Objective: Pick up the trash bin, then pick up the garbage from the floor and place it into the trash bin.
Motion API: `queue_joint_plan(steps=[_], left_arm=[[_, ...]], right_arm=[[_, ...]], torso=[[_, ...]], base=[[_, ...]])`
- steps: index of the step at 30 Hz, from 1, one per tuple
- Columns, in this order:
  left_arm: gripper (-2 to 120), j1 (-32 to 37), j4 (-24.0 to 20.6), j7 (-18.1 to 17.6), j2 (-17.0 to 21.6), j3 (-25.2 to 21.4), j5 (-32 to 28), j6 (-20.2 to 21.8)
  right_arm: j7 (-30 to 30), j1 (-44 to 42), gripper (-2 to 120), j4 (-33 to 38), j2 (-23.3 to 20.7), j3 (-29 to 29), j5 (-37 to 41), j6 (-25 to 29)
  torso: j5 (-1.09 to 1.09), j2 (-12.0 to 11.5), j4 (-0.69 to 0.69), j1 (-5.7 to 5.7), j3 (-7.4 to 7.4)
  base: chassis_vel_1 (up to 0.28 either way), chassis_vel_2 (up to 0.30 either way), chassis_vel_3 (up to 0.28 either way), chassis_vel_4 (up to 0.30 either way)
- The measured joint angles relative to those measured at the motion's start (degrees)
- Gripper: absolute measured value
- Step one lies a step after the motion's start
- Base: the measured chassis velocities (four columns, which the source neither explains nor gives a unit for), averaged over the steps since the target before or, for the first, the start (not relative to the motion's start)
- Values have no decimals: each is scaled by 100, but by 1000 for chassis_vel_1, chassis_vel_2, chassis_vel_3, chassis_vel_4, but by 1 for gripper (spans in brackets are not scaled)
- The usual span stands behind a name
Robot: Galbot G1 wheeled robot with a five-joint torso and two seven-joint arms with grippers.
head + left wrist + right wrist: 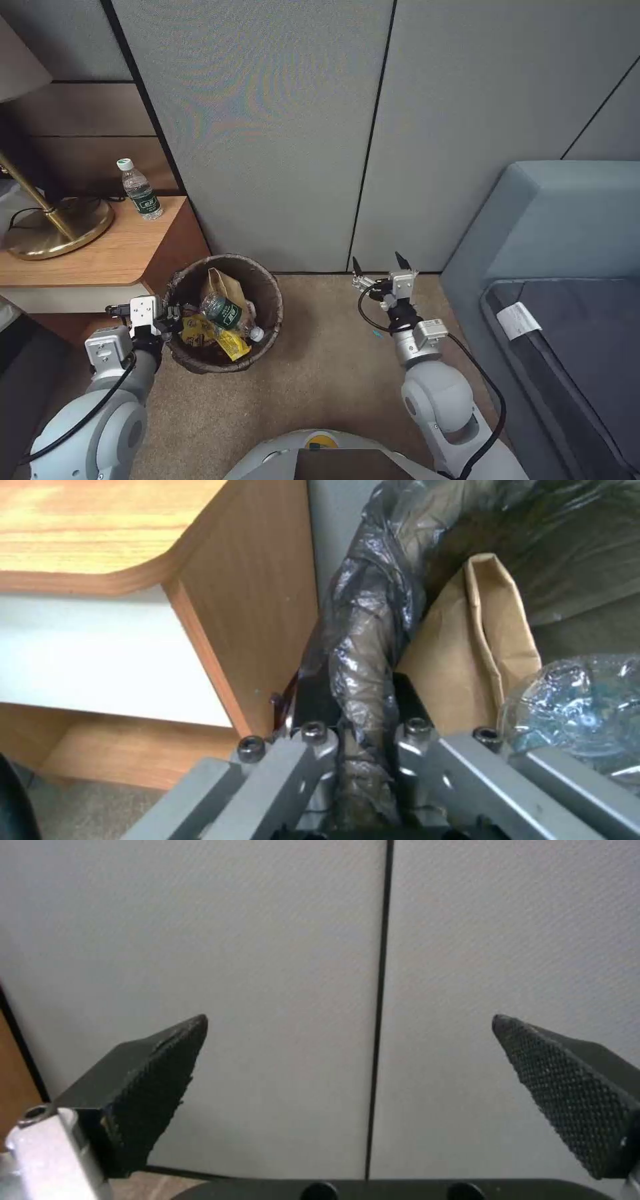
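Observation:
The trash bin [267, 287], lined with a wrinkled dark-brown bag, stands on the carpet beside the wooden nightstand. Inside it lies garbage: a crumpled brown paper bag [223, 283], a green-labelled plastic bottle [230, 315] and yellow wrappers [230, 343]. My left gripper [175, 313] is shut on the bin's near-left rim; in the left wrist view the bag-covered rim [363, 665] runs between its jaws, with the paper bag [480, 645] and the bottle [580, 700] just beyond. My right gripper [379, 265] hovers open to the right of the bin, facing the grey wall; its ribbed fingertips [167, 1065] are spread wide with nothing between them.
A wooden nightstand [100, 257] at the left carries a brass lamp base [57, 230] and an upright water bottle [140, 190]. Grey wall panels [320, 120] close the back. A blue-grey bed [567, 280] takes up the right. Beige carpet [327, 373] lies open between bin and bed.

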Motion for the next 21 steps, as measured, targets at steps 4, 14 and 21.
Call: queue_joint_plan(steps=[4, 14, 21], left_arm=[[3, 88, -7, -36, -70, 96, 0, 19], [3, 250, -9, -112, -99, 191, 22, 26], [3, 461, -9, -156, -201, 207, 43, 29]], right_arm=[[9, 27, 100, 31, -37, 17, 25, -42], [11, 8, 100, 90, -67, 165, 79, -61], [11, 13, 100, 92, -53, 145, 79, -62]], torso=[[0, 0, 2, 0, 0], [-1, 0, 1, 0, 0], [-1, 0, 1, 0, 0]], base=[[0, 0, 0, 0], [0, 0, 0, 0], [0, 0, 0, 0]])
